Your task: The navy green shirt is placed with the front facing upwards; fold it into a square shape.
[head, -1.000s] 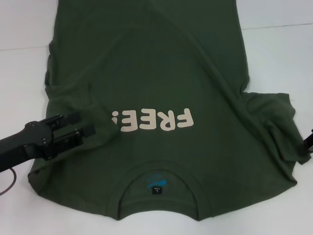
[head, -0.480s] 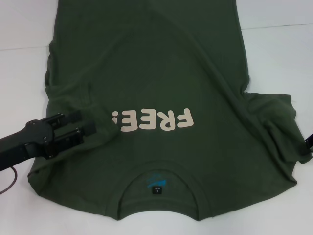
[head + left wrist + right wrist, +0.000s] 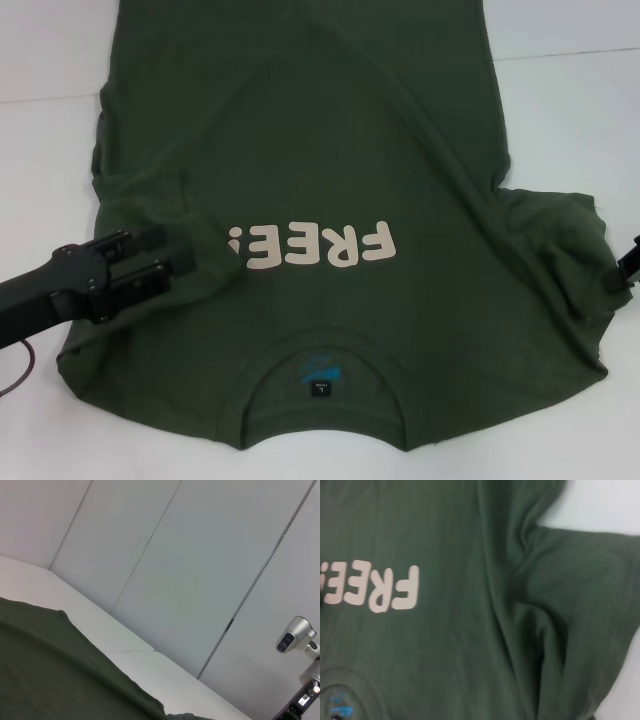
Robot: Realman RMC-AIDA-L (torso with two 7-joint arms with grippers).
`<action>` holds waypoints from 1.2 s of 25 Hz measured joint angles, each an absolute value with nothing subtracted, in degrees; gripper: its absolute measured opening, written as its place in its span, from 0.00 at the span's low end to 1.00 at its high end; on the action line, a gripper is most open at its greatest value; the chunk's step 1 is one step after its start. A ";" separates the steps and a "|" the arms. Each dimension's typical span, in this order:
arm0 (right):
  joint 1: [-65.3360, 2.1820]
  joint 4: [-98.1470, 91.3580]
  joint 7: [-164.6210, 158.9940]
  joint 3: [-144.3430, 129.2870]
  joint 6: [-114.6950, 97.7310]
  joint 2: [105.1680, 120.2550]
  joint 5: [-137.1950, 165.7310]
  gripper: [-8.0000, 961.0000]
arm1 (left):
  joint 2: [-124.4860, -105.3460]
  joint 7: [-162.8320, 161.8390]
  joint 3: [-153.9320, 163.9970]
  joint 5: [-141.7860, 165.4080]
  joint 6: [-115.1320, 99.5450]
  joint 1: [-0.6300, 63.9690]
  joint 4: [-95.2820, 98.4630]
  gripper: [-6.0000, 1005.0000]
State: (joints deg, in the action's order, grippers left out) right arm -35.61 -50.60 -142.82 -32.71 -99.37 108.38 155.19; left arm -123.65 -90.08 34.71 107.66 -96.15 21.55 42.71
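Note:
The navy green shirt (image 3: 330,150) lies front up on the white table, its collar (image 3: 322,378) nearest me and its cream "FREE!" lettering (image 3: 320,246) upside down. The sleeve on my left is folded over the chest and covers part of the "!". My left gripper (image 3: 172,258) hovers above this folded sleeve. My right gripper (image 3: 626,264) shows only at the right edge, at the hem of the other, spread-out sleeve (image 3: 565,240). The right wrist view shows the lettering (image 3: 375,590) and the wrinkled sleeve (image 3: 580,620). The left wrist view shows a shirt edge (image 3: 55,670).
The white table (image 3: 570,110) lies bare on both sides of the shirt. A dark cable (image 3: 15,370) loops at my left arm. Grey wall panels (image 3: 175,555) stand behind the table, with a silver and black arm part (image 3: 300,645) in front of them.
My right gripper has come a little further into view at the right edge, onto the sleeve hem. My left gripper has barely moved.

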 joint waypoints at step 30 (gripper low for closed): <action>-42.64 -50.04 -142.26 -33.77 -102.40 109.53 151.52 0.04 | -123.48 -90.36 34.72 107.66 -95.54 21.18 42.71 0.72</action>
State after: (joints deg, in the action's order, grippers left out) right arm -42.64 -50.04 -142.26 -33.77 -102.40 109.53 151.52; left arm -123.48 -90.36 34.72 107.66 -95.54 21.18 42.71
